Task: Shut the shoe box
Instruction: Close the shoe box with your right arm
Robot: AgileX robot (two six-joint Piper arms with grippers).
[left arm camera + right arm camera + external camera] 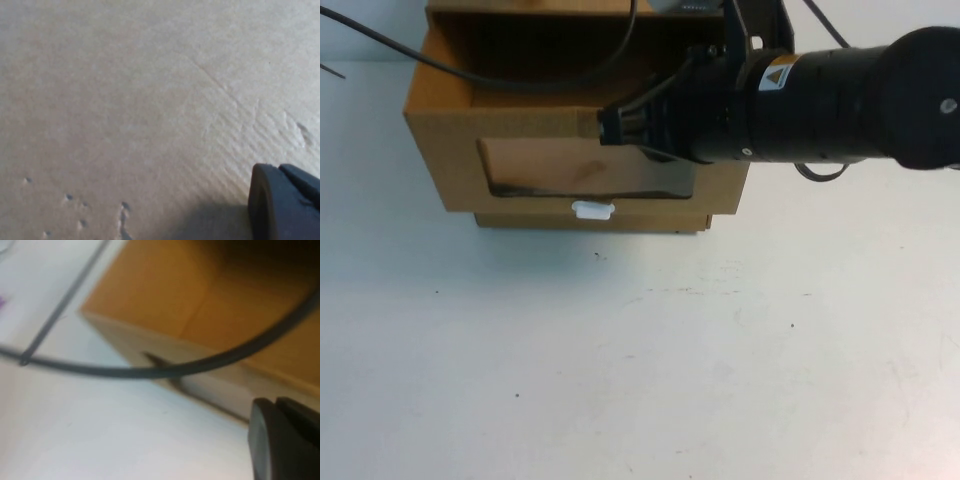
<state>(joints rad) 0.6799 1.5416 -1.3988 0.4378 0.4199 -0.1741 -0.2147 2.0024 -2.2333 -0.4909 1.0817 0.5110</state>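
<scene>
Shoe box (535,165) at far left of tabletop (650,360), drawer pulled toward near side, long axis left–right; right end effector (612,126) at its front panel top edge, left end effector (285,205) against cardboard — opening of either: cannot tell.

A matte black cylindrical right arm (840,100) is seen, marked with a yellow-triangle warning label (779,75) and small screws. Thin black cables (520,80) are routed behind it. Dark rounded hand parts (282,202) are visible in both wrist views.
</scene>
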